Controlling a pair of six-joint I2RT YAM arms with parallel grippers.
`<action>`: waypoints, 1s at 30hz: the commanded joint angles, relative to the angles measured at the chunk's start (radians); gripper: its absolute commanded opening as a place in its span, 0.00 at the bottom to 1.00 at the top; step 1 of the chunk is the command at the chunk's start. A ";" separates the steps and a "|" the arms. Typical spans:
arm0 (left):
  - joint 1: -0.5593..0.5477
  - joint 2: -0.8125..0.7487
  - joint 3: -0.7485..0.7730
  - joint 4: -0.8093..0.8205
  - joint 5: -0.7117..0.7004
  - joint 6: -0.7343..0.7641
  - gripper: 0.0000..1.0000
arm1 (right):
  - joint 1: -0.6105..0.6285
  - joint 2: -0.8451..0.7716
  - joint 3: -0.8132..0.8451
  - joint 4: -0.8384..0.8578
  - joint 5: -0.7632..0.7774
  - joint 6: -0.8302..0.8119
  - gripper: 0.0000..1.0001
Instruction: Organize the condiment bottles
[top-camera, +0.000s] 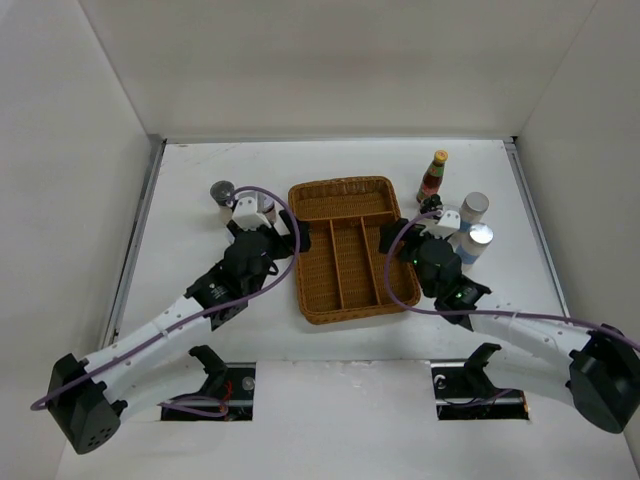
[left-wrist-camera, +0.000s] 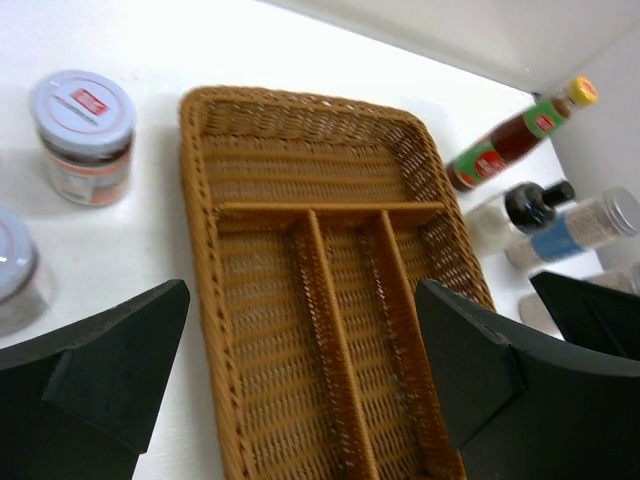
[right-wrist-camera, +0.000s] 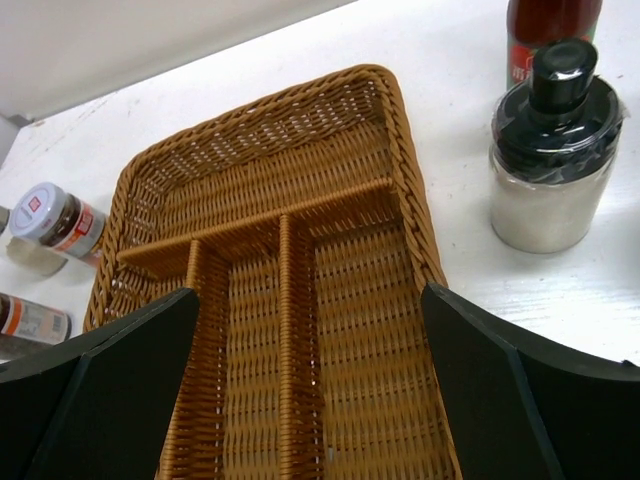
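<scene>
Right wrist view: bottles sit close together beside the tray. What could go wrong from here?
1. The black-capped bottle stands close to the red sauce bottle. The open right gripper could knock the slim one over while reaching in.
2. The left gripper, also open, sits across the wicker tray. If both reach in together, they may clash.

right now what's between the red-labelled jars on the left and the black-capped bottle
Only the brown wicker divided tray, as the right wrist view shows.

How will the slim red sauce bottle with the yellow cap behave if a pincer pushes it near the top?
The red sauce bottle stands tall and narrow, so it probably tips easily. Its round body would likely roll once down.
</scene>
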 joint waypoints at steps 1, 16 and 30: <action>0.041 -0.033 0.047 0.026 -0.043 0.052 1.00 | 0.010 0.010 -0.001 0.076 -0.023 0.018 1.00; 0.311 0.156 0.198 -0.009 -0.153 0.143 0.47 | -0.018 0.060 0.006 0.087 -0.167 0.044 0.20; 0.532 0.550 0.393 -0.083 -0.167 0.140 0.90 | -0.009 0.174 0.043 0.105 -0.229 0.027 0.94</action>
